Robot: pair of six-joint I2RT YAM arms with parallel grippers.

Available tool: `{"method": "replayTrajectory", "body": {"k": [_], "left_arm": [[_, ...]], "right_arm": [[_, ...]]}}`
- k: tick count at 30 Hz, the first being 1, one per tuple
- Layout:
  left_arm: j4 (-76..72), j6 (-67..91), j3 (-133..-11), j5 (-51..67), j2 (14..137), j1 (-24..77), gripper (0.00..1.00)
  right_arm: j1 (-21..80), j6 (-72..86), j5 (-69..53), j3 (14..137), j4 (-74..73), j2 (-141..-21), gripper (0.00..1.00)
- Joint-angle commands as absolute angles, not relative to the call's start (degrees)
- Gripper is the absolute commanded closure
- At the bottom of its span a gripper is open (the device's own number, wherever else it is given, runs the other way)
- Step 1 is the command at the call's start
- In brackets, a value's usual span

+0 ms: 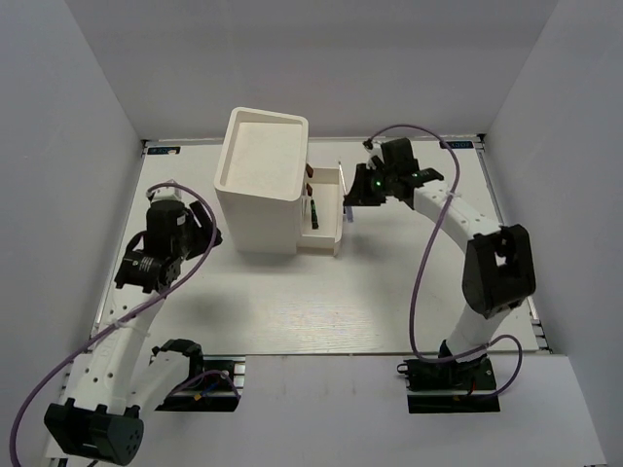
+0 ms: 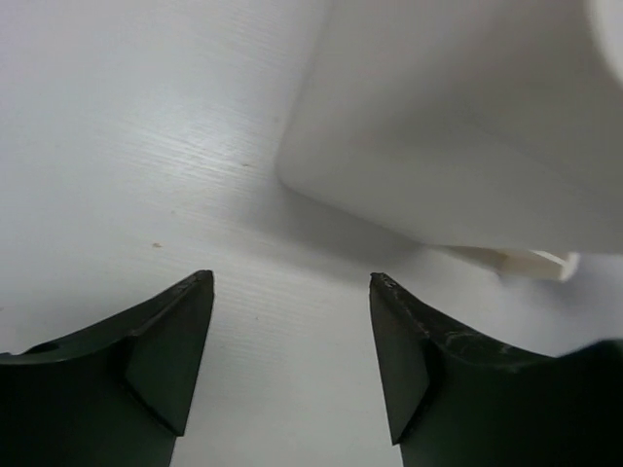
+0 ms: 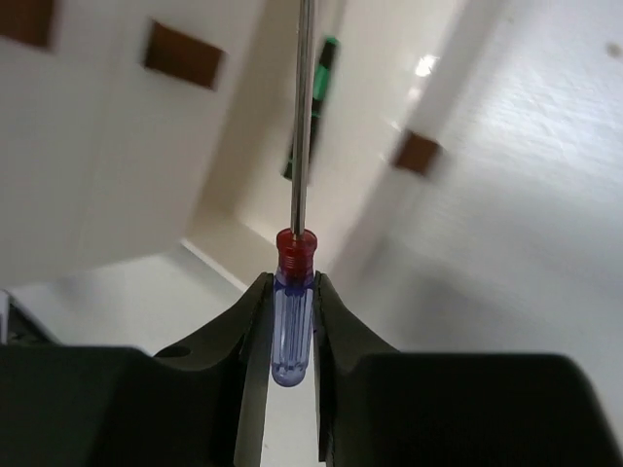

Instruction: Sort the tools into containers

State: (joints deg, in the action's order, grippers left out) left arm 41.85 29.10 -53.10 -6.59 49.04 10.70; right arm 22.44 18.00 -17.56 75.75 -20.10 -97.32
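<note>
The tall white container (image 1: 258,180) stands at the back middle of the table, with a drawer (image 1: 328,229) pulled out on its right side. My right gripper (image 3: 292,292) is shut on the handle of a blue-purple screwdriver (image 3: 293,321) with a red collar. Its shaft points toward the open drawer. A green-handled tool (image 3: 326,68) lies inside that drawer. In the top view the right gripper (image 1: 358,190) hovers just right of the drawer. My left gripper (image 2: 292,282) is open over bare table, with the container's corner (image 2: 467,117) just beyond it.
Brown knobs (image 3: 183,53) show on the container's drawer fronts. White walls enclose the table on three sides. The left arm (image 1: 161,233) stands to the left of the container.
</note>
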Motion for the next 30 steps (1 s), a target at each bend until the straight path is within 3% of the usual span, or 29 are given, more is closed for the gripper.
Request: {"method": "replayTrajectory", "body": {"k": [1,6,8,9,13,17,18,19,20,21,23,24,27,30], "left_arm": [[45.0,32.9,-55.1,-17.1,52.6,10.5,0.24],[41.4,34.9,-56.3,-16.3,59.5,9.3,0.21],[40.7,37.2,-57.1,-17.8,62.0,8.0,0.19],[40.7,37.8,-57.7,-18.4,62.1,7.5,0.19],[38.4,38.4,-59.1,-20.4,64.4,4.9,0.19],[35.9,38.9,-60.2,-19.2,67.9,1.9,0.22],[34.2,38.9,-60.2,-17.4,68.7,0.7,0.25],[33.4,38.9,-60.7,-16.4,70.7,0.1,0.31],[32.6,38.9,-60.7,-15.4,71.7,-0.5,0.47],[31.0,38.9,-60.7,-13.3,72.7,-1.6,0.56],[29.2,38.9,-61.3,-10.7,75.9,-2.5,0.75],[28.3,38.9,-61.8,-8.0,77.2,-2.5,0.78],[25.2,37.6,-63.9,-2.3,82.2,-3.7,0.8],[22.6,36.0,-65.8,3.2,85.6,-3.7,0.72]], "right_arm": [[23.4,19.5,-26.4,85.3,-18.4,-104.2,1.0],[24.5,20.6,-23.5,94.8,-18.9,-114.7,1.0],[24.6,20.5,-23.4,97.4,-18.7,-116.2,0.91],[24.7,20.0,-23.4,97.9,-19.4,-116.8,0.78],[24.9,20.1,-25.0,99.2,-18.9,-118.4,0.55],[23.9,19.8,-27.4,99.1,-18.7,-115.0,0.52],[23.3,19.8,-28.1,98.5,-18.9,-114.3,0.53],[23.0,19.5,-28.7,98.2,-18.9,-113.6,0.71],[22.5,18.9,-28.8,97.1,-18.9,-111.0,0.86],[21.9,18.4,-27.6,95.4,-18.5,-110.0,1.0],[21.3,13.3,-24.8,92.5,-18.5,-106.4,1.0],[20.8,10.3,-18.3,91.6,-19.2,-105.9,1.0],[20.1,3.3,-8.9,89.0,-21.2,-105.6,1.0],[20.0,0.4,-6.6,90.7,-26.3,-110.0,1.0]]}}
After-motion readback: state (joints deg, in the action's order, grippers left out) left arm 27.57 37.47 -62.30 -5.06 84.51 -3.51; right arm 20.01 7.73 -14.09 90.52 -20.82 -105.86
